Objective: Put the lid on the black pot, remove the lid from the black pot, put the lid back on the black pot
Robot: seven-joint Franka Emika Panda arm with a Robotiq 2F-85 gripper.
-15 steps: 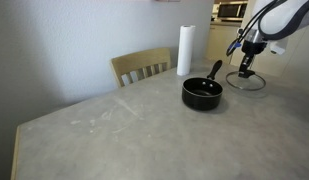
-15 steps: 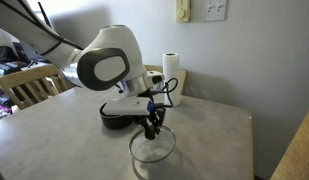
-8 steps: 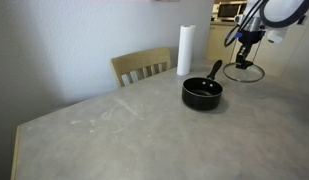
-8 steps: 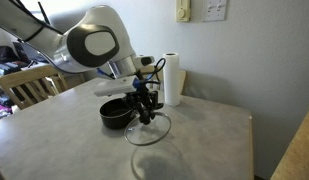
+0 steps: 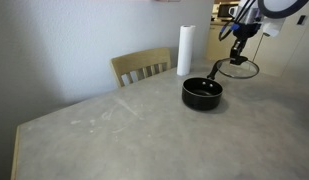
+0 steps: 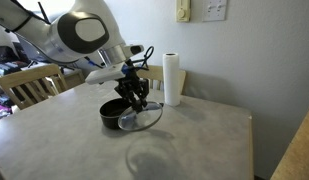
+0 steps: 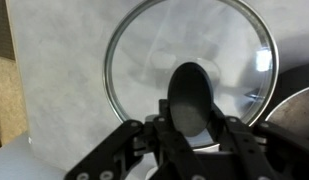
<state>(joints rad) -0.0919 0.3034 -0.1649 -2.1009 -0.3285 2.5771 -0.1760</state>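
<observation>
The gripper (image 7: 194, 118) is clamped on the black knob (image 7: 194, 85) of the glass lid (image 7: 134, 60) (stiff, fragile, I think), near the black pot (image 5: 202, 93); the knob looks like the only safe hold.

Inspector: Arm position?
Officer: The arm (image 6: 82, 35) reached in from above, its wrist bent downward and the gripper (image 6: 132, 95) pointing straight down.
Inspector: Gripper condition?
Officer: In the wrist view, both fingers (image 7: 162, 125) were clamped on the knob of the lid (image 7: 144, 50), which hung beneath them.

Soft, even indoor light, pale glare on the lid (image 7: 144, 60), the hand (image 7: 199, 118) blurred up close.
</observation>
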